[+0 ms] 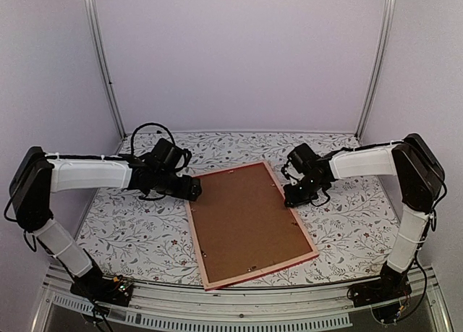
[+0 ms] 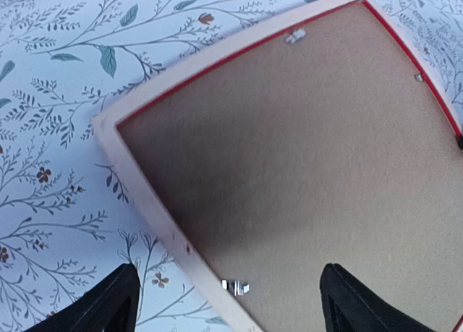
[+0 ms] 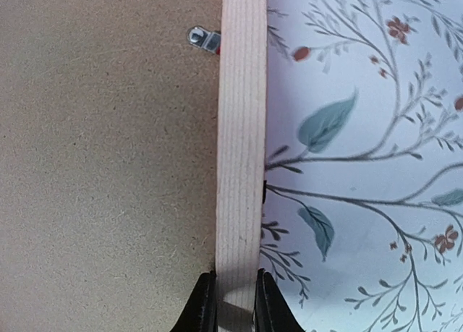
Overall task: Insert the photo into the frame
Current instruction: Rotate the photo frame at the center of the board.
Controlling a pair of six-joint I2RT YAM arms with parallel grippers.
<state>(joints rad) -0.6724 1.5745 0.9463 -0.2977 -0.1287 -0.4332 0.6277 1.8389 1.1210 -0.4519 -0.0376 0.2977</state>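
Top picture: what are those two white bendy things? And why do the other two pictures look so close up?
They are two robot arms, the left arm and the right arm, seen by a camera up above them. Each arm ends in a pincher with two fingers, and a small camera sits on each wrist. Those cameras took the two close-ups. On the flowery tablecloth lies a picture frame, face down, with a brown backing board in it. The right gripper pinches the frame's pale wooden rail. The left gripper is open above the frame's edge and holds nothing.
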